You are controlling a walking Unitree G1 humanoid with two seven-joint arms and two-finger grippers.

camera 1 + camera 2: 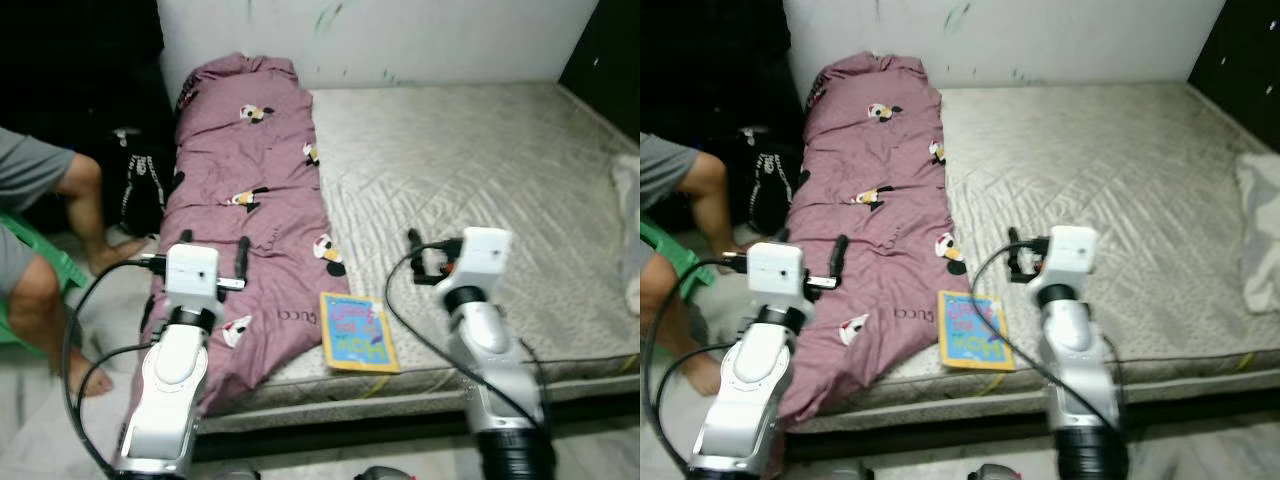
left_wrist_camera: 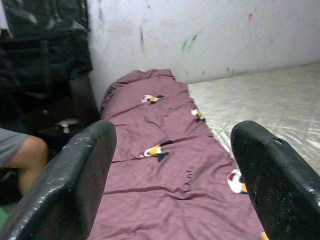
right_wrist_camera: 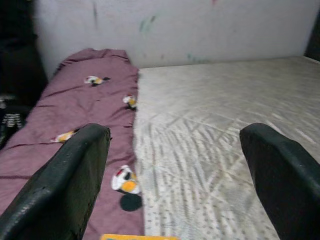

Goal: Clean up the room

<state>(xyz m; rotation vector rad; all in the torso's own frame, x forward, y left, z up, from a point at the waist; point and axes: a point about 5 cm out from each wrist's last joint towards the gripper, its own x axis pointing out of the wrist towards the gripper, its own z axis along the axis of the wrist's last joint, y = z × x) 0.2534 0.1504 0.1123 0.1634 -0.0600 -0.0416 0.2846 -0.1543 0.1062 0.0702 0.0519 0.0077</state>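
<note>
**Inspector A:** We record a bare quilted mattress (image 1: pixel 470 170) filling the centre and right of the head views, set against a white wall (image 1: pixel 400 40). Down its left side lies a mauve blanket (image 1: pixel 245 200) printed with small cartoon figures, running from the wall to the near edge, where its lower end hangs over.

**Inspector B:** Agreed. We also note a colourful book (image 1: pixel 358 333) lying flat near the mattress's front edge, lower centre of the frame, touching the blanket's right border.

**Inspector A:** The left gripper (image 1: pixel 214 254) sits in the lower left of the frame, held above the blanket's lower part. In its wrist view both fingers (image 2: pixel 75 185) stand wide apart with nothing between them, and the blanket stretches away beyond.

**Inspector B:** The right gripper (image 1: pixel 414 252) is at lower centre-right, over bare mattress. The book lies below and to the left of it in the frame, near but apart. Its fingers (image 3: pixel 70 185) are likewise spread and empty; the book's yellow edge (image 3: pixel 140 237) just shows at that view's bottom margin.

**Inspector A:** We add a pale cloth bundle (image 1: pixel 628 230) at the right edge, and a seated person's bent legs (image 1: pixel 60 270) at the left edge, beside a dark bag (image 1: pixel 140 185).
</note>
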